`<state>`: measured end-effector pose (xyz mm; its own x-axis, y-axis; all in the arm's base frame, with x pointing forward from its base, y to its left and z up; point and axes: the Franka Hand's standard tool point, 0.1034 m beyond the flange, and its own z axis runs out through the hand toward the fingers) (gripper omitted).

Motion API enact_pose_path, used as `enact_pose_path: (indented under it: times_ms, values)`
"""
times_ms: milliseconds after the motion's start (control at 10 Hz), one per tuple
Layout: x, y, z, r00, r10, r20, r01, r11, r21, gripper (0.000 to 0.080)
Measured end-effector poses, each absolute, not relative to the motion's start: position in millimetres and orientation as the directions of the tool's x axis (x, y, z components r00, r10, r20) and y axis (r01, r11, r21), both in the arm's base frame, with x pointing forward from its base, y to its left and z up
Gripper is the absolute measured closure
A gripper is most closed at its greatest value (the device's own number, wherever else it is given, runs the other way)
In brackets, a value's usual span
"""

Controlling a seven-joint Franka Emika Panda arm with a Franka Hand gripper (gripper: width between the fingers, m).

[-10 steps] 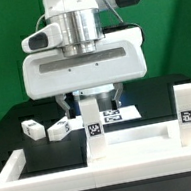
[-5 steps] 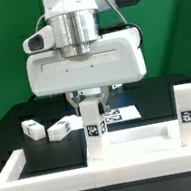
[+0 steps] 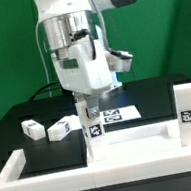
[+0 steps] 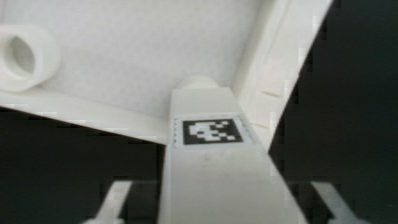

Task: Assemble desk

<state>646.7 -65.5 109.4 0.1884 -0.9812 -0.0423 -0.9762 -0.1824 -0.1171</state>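
Note:
The white tabletop panel (image 3: 138, 145) lies flat at the front. One tagged leg block (image 3: 93, 126) stands upright at its corner on the exterior view's left, another (image 3: 185, 103) at the corner on the right. My gripper (image 3: 88, 107) is straight above the left leg and straddles its top. In the wrist view the leg (image 4: 217, 150) runs between my fingers (image 4: 118, 200), with a dark finger pad against each side, so the gripper (image 4: 221, 205) is closed on it. The tabletop (image 4: 143, 60) and a round hole (image 4: 22, 55) show beyond it.
Two loose tagged leg blocks (image 3: 31, 128) (image 3: 59, 129) lie on the black table at the exterior view's left. The marker board (image 3: 117, 113) lies behind the gripper. A low white border wall (image 3: 15, 170) runs along the front and left.
The hand has turned about a quarter turn about its vertical axis over the left leg, from broadside to edge-on. The leg and the other parts stay in place.

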Motion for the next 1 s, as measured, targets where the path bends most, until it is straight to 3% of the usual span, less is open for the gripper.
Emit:
enact_pose_path:
  times_ms: [200, 300, 400, 500, 600, 700, 1000]
  values:
    - [646.5, -63.9, 109.1, 0.117, -0.991, -0.058, -0.988, -0.110, -0.108, 0.0508]
    - [646.7, -64.0, 109.1, 0.149, -0.987, -0.054, -0.984, -0.142, -0.111, 0.0338]
    - [646.6, -64.2, 109.1, 0.209, -0.977, -0.046, -0.973, -0.203, -0.114, 0.0338]
    - [644.4, -66.2, 109.2, 0.442, -0.897, -0.002, -0.891, -0.439, -0.114, 0.0216]
    - [644.0, -66.7, 108.9, 0.612, -0.790, 0.026, -0.783, -0.610, -0.119, 0.0167]
    - [643.4, -66.6, 108.1, 0.725, -0.687, 0.041, -0.680, -0.724, -0.114, 0.0167]
    - [643.1, -67.2, 107.6, 0.830, -0.555, 0.060, -0.547, -0.830, -0.104, 0.0150]
